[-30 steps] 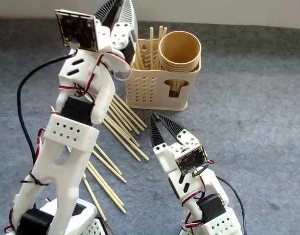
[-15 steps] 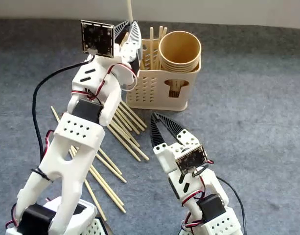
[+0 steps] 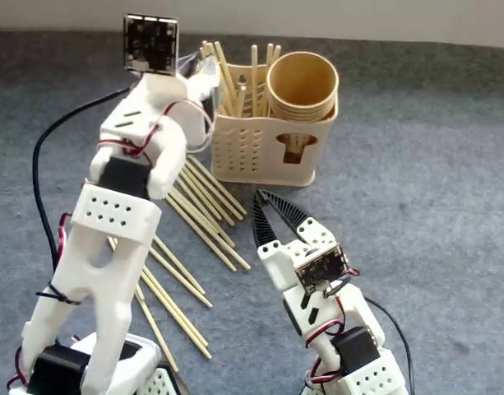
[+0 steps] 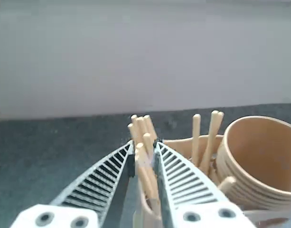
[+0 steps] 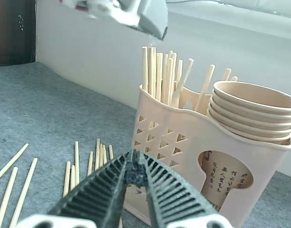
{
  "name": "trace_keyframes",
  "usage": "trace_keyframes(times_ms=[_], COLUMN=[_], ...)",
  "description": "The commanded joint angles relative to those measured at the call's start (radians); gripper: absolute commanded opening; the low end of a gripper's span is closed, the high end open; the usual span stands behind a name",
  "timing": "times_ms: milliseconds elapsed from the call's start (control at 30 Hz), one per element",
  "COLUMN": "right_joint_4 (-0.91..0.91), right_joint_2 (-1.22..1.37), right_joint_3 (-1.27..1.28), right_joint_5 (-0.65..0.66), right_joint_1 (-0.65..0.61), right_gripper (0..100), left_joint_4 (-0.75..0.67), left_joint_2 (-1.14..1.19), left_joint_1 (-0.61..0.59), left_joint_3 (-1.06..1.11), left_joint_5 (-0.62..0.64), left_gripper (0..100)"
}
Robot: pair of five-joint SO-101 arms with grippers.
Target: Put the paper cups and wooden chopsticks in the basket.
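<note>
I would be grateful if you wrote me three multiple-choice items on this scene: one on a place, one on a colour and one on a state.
1. Where are the paper cups?
A. stacked in the basket
B. lying apart on their sides
C. upside down behind it

2. What colour is the basket?
A. blue
B. cream
C. black

3. How is the right gripper?
A. wide open
B. shut on a cup
C. shut on nothing

Answers: 1 A, the stack stands rims up in one compartment; 2 B, its slotted walls are cream; 3 C, its fingers meet at the tips with nothing between them in the right wrist view.
</note>
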Motion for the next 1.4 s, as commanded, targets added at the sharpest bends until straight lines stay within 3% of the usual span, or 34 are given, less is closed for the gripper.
trace_keyframes(times_ms=[0, 600, 767, 933, 1233, 1367], right_joint_4=[0.004, 0.004, 0.004, 0.004, 0.004, 0.004], right_joint_2=[-0.013, -0.013, -0.013, -0.013, -0.013, -0.013], right_joint_3=[0.102, 0.102, 0.102, 0.102, 0.102, 0.102], right_joint_5=[0.009, 0.009, 0.009, 0.009, 0.009, 0.009], right_joint_1=[-0.005, -0.004, -0.004, -0.002, -0.002, -0.002], right_gripper=[0.6, 0.6, 0.6, 0.6, 0.6, 0.6], left_joint_4=[0.138, 0.829, 0.844, 0.789, 0.772, 0.649], left_joint_2=[-0.010, -0.137, -0.139, -0.139, -0.139, -0.137], left_joint_1=[-0.093, -0.381, -0.446, -0.495, -0.496, -0.496], left_joint_3=[-0.062, -0.019, 0.162, 0.338, 0.481, 0.578], left_joint_5=[0.012, 0.003, -0.006, -0.097, -0.097, -0.095], left_gripper=[8, 9, 9, 9, 9, 9])
